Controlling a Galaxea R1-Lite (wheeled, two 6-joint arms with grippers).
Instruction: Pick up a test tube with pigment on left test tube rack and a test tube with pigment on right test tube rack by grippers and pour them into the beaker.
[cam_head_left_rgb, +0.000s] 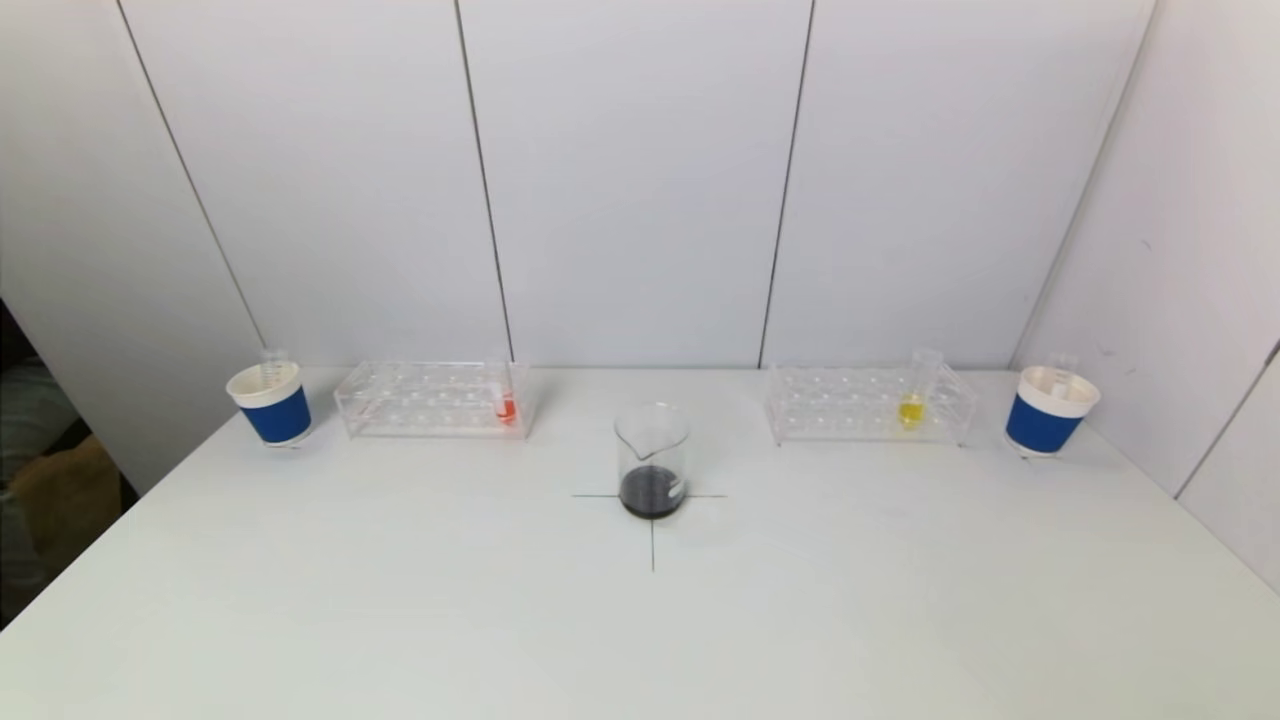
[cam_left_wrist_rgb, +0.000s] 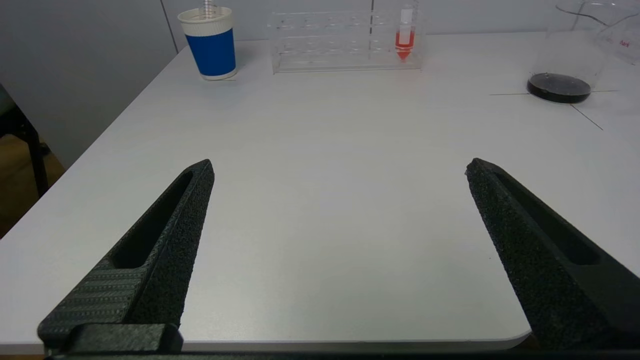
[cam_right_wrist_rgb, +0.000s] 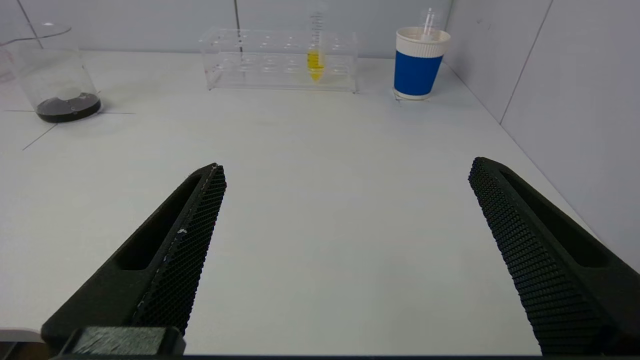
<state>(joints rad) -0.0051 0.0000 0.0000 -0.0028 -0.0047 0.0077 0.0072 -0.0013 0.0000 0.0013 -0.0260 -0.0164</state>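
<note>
The left test tube rack (cam_head_left_rgb: 430, 398) (cam_left_wrist_rgb: 330, 42) is clear plastic at the back left and holds a test tube with red pigment (cam_head_left_rgb: 506, 404) (cam_left_wrist_rgb: 404, 37) at its inner end. The right test tube rack (cam_head_left_rgb: 868, 405) (cam_right_wrist_rgb: 272, 61) holds a test tube with yellow pigment (cam_head_left_rgb: 912, 405) (cam_right_wrist_rgb: 315, 61). A glass beaker (cam_head_left_rgb: 652, 460) (cam_left_wrist_rgb: 562, 60) (cam_right_wrist_rgb: 57, 75) with dark liquid stands mid-table on a drawn cross. Neither arm shows in the head view. My left gripper (cam_left_wrist_rgb: 340, 167) hangs open over the near left table. My right gripper (cam_right_wrist_rgb: 347, 167) is open over the near right, empty.
A blue-and-white paper cup (cam_head_left_rgb: 272, 402) (cam_left_wrist_rgb: 210, 42) with an empty tube stands outside the left rack. Another such cup (cam_head_left_rgb: 1048, 408) (cam_right_wrist_rgb: 419, 62) stands outside the right rack, close to the right wall (cam_head_left_rgb: 1180, 250). The white table's left edge (cam_left_wrist_rgb: 80, 155) drops off.
</note>
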